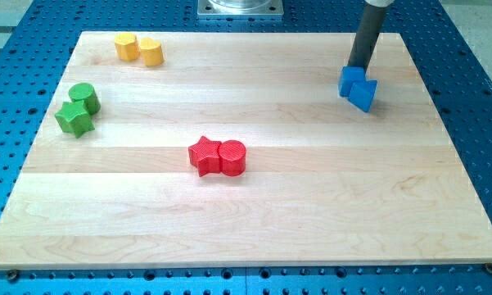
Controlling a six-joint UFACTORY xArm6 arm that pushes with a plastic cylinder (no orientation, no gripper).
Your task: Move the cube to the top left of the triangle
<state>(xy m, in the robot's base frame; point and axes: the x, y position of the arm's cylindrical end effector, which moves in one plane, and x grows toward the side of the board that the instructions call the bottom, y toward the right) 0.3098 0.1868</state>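
Observation:
Two blue blocks sit touching each other near the view's top right of the wooden board (311,205). The right one (363,95) looks like a triangle. The left one (348,83) is partly covered by it, and looks like a cube. My dark rod comes down from the view's top, and my tip (358,68) rests right at the top edge of the two blue blocks, touching or almost touching them.
Two yellow blocks (127,47) (151,51) sit side by side at the top left. A green cylinder (84,97) and a green star (74,120) are at the left edge. A red star (203,156) and a red cylinder (233,157) touch near the middle.

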